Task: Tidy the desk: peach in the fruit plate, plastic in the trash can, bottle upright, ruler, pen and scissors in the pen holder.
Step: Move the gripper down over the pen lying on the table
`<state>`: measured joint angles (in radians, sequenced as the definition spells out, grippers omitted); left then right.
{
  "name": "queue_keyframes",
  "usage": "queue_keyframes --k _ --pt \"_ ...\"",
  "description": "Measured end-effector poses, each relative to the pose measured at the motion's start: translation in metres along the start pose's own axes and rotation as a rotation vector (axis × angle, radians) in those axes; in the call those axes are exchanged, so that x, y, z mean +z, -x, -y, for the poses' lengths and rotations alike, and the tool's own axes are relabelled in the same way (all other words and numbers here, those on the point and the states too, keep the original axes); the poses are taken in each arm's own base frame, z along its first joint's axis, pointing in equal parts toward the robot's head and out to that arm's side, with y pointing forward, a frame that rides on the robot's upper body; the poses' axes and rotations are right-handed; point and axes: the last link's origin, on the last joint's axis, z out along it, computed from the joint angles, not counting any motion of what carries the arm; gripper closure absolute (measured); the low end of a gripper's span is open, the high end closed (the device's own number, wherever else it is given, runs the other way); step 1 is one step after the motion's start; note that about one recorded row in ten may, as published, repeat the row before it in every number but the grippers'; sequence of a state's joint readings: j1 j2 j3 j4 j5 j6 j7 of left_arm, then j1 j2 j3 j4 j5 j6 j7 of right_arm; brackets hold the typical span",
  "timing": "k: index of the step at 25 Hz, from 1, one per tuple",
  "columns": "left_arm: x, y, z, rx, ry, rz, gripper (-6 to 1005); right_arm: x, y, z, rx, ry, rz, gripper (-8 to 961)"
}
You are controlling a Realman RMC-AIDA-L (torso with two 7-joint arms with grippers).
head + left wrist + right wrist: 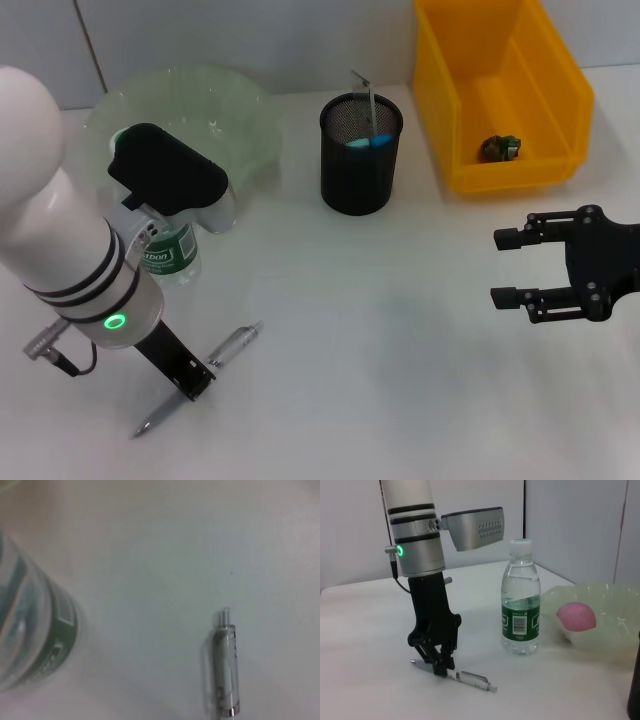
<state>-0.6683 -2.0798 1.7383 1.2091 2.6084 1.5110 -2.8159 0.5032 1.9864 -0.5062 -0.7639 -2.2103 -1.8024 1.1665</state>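
A silver pen (235,345) lies on the white table at the front left; it also shows in the left wrist view (226,670) and the right wrist view (475,679). My left gripper (190,383) is down on the pen's middle, its fingers closed around it (440,669). The water bottle (170,250) stands upright just behind it (521,600). The pink peach (576,616) lies in the pale green plate (235,110). The black mesh pen holder (360,155) holds a ruler (368,95) and blue-handled scissors (370,142). My right gripper (496,268) is open and empty at the right.
A yellow bin (560,100) stands at the back right with a crumpled piece of plastic (500,148) inside. Bare table lies between the pen holder and the two grippers.
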Motion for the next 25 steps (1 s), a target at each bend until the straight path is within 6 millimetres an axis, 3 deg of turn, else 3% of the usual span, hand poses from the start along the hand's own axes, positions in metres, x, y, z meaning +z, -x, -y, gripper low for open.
queue_keyframes --k 25 --pt "0.0019 -0.0006 -0.0002 -0.010 -0.003 -0.010 731 -0.0006 -0.0015 0.0004 0.002 -0.008 -0.004 256"
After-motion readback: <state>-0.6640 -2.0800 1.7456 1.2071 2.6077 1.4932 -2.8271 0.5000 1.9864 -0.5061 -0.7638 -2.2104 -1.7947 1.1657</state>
